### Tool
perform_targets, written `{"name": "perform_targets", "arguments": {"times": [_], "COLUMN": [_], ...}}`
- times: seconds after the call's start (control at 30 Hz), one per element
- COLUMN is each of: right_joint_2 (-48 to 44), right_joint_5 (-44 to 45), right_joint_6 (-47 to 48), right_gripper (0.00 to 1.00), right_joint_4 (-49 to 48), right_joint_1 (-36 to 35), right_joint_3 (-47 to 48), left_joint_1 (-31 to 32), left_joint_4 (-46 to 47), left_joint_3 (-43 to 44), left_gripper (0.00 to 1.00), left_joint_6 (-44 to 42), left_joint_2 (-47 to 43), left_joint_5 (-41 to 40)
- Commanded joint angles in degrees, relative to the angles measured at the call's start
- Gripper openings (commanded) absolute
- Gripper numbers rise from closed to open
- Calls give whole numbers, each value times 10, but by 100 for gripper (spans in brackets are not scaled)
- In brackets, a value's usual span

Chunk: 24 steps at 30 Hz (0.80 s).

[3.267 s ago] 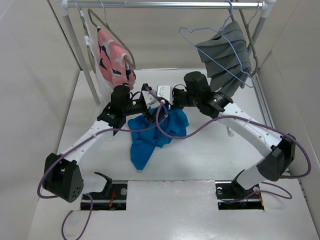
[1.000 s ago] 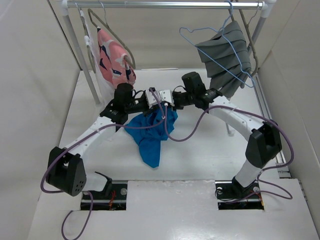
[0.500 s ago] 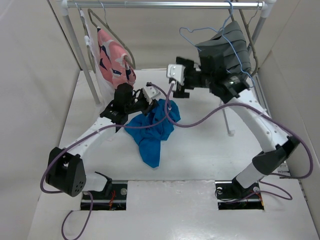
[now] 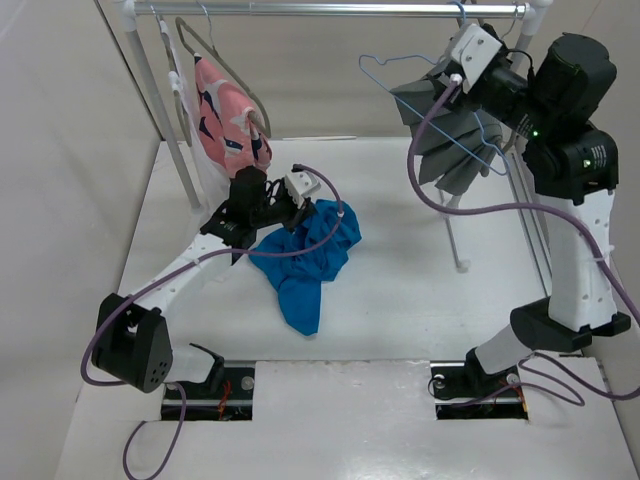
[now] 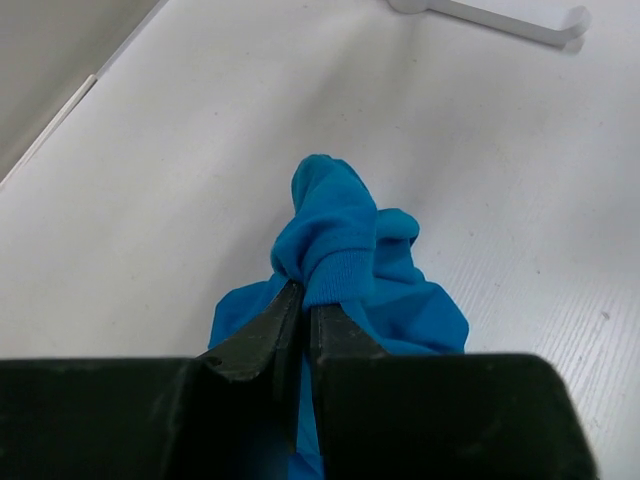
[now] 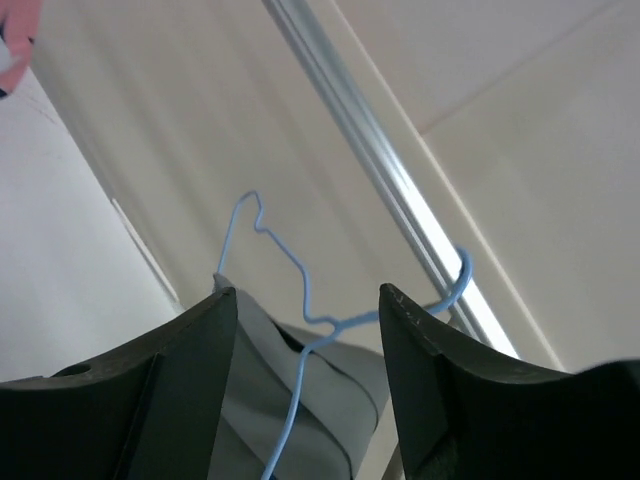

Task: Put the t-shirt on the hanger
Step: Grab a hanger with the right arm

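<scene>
The bright blue t-shirt [image 4: 305,262] lies crumpled mid-frame in the overhead view, one fold lifted. The light-blue wire hanger [image 6: 303,295] hangs hooked on the rail, upper right.

Bright blue t-shirt [image 4: 305,260], light-blue hanger [image 6: 322,322], pink patterned garment [image 4: 228,115]

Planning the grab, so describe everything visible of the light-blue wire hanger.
The light-blue wire hanger is thin bent wire, a triangular outline with a notched shoulder, bare of clothing. Its hook sits over the metal rail, and it hangs tilted in front of the pleated grey cloth. The open right end effector frames it without touching.
</scene>
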<state>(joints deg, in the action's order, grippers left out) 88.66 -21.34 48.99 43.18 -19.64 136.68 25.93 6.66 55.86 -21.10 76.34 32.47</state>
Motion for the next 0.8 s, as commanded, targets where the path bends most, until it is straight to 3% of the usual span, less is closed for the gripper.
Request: {"name": "perform_targets", "arguments": {"times": [0.0, 0.37, 0.47, 0.5, 0.63, 0.67, 0.77], "right_joint_2": [26, 38, 27, 27, -1, -8, -27], "right_joint_5": [20, 10, -30, -37, -71, -89, -102], "right_joint_6": [-24, -50, -63, -68, -68, -76, -90], "right_gripper": [63, 56, 55, 52, 25, 12, 0], "right_joint_4": [18, -35, -56, -61, -88, -111, -134], "right_joint_1": [34, 85, 90, 90, 90, 90, 90], "right_joint_3": [5, -75, -113, -121, -173, -186, -213], "left_joint_1": [3, 3, 3, 3, 3, 3, 3], "left_joint_4": [6, 18, 18, 12, 12, 12, 12], "left_joint_3": [14, -5, -5, -5, -5, -5, 0], "left_gripper": [0, 0, 0, 0, 0, 0, 0], "left_joint_6": [-16, -23, -23, -23, -23, -23, -23], "left_joint_2": [-23, -34, -34, -34, -34, -34, -34], "left_joint_5": [2, 8, 8, 8, 13, 13, 13]}}
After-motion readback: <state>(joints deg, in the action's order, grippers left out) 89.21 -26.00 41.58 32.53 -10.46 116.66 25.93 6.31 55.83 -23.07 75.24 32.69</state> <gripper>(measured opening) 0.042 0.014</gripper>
